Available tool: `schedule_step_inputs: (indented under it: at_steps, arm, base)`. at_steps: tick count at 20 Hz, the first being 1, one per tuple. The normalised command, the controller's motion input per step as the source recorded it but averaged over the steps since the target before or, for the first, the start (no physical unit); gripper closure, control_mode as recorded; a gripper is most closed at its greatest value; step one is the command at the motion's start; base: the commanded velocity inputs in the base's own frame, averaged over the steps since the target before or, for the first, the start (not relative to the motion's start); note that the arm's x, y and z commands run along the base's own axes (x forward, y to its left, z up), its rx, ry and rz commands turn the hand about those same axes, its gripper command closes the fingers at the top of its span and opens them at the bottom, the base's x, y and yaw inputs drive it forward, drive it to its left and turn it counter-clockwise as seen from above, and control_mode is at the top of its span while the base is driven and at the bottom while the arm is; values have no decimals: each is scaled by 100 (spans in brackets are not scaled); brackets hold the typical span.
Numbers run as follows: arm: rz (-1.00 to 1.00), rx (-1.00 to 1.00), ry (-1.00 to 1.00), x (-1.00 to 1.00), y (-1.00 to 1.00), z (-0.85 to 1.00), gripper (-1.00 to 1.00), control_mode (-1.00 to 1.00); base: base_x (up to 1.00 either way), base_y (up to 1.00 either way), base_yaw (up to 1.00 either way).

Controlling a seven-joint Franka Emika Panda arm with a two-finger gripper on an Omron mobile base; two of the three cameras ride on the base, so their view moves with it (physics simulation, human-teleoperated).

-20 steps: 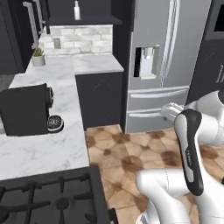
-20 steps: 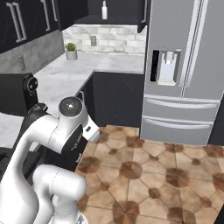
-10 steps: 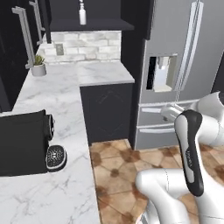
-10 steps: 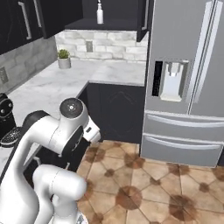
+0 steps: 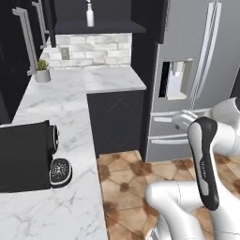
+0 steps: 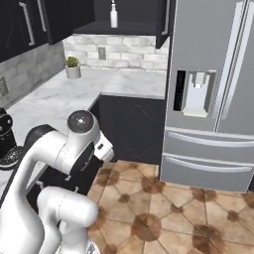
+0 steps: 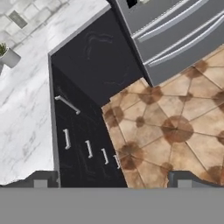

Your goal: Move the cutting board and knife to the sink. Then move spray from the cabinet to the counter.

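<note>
the fingers [image 7: 40,183] stand at the bottom of the hand view, one tip at the left and the other at the right, spread wide with nothing between them, and we see them touching nothing. the gripper [image 7: 111,181] hangs in the air over the black base cabinets [image 7: 83,144] and the brown tiled floor [image 7: 170,131].

the spray [image 5: 90,15] stands upright on the dark shelf of the cabinet [image 5: 93,26], up on the far wall and well apart from the fingers. in the right base view we find the same spray [image 6: 114,16] on that shelf, above the grey stone backsplash [image 6: 119,52]. the counter [image 5: 70,98] runs under the cabinet and turns along the left wall towards us; in the hand view its white marble fills the left side.

on the counter we see a small potted plant [image 5: 42,72] near the far corner, also visible in the hand view at the upper left. nearer to us sits a black coffee machine [image 5: 26,157], with a round dark drip tray [image 5: 60,170] just beside it. the steel fridge [image 5: 187,70] stands to the right of the counter's end, with a water dispenser [image 5: 176,79] in its door. the dark cabinet doors [image 5: 23,42] with long grey handles hang along the left wall.
</note>
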Motion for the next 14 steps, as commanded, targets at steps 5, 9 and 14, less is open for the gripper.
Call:
schedule_step_inputs:
  at_steps: [5, 9, 14]
  arm:
    - [0, 0, 0, 0, 0, 0, -100, 100]
    - [0, 0, 0, 0, 0, 0, -100, 100]
    - [0, 0, 0, 0, 0, 0, -100, 100]
  base:
    - [46, -56, 0]
    - [84, 29, 0]
    - [100, 83, 0]
